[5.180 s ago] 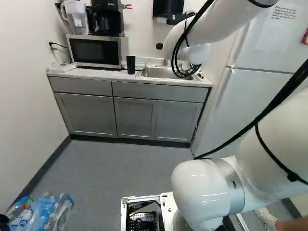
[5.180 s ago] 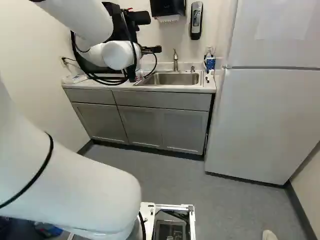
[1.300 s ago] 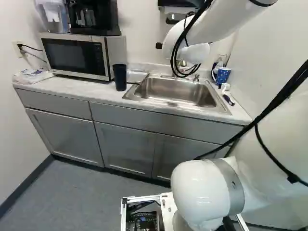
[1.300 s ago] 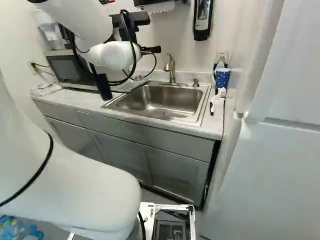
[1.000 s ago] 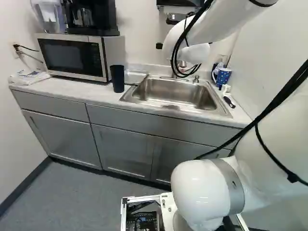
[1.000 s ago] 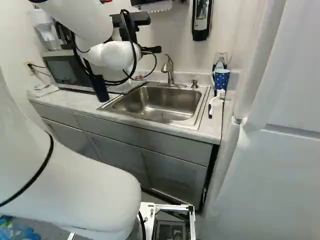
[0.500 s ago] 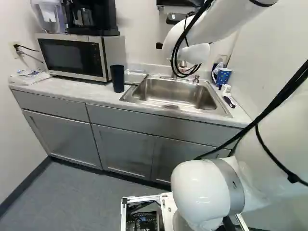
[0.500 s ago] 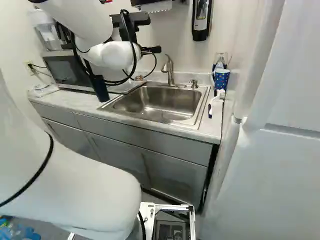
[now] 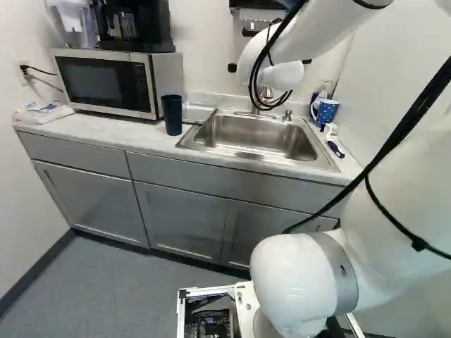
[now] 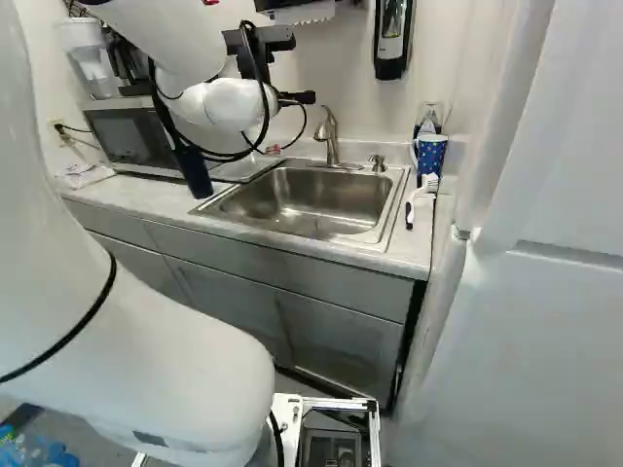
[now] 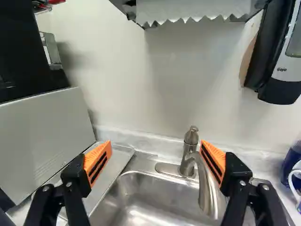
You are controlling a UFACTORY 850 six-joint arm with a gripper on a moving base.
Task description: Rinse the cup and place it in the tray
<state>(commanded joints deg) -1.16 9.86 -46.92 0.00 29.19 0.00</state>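
My gripper [image 10: 297, 98] shows partly behind the white wrist, high above the sink. In the wrist view the gripper [image 11: 155, 146] stands wide open with nothing between its orange pads; the faucet [image 11: 209, 188] is seen past one finger. A tall dark cup [image 9: 173, 115] stands upright on the counter between microwave and sink; the wrist view does not show it. A flat metallic tray [image 11: 111, 172] lies between microwave and sink basin [image 9: 257, 137]. Behind the dark cup, most of the tray is hard to make out in the left base view.
The microwave [image 9: 106, 83] carries a coffee maker and a pitcher [image 9: 72, 24]. At the sink's other side are a blue dotted mug [image 10: 430, 153] and a brush [image 10: 420, 199]. A soap dispenser [image 10: 392, 39] hangs above; the fridge [image 10: 545, 321] rises beside the counter.
The base has driven up to the counter and turned, then come to rest. Most recently the arm has shifted slightly against its base joint. The gripper shows no grip or contact with the cup.
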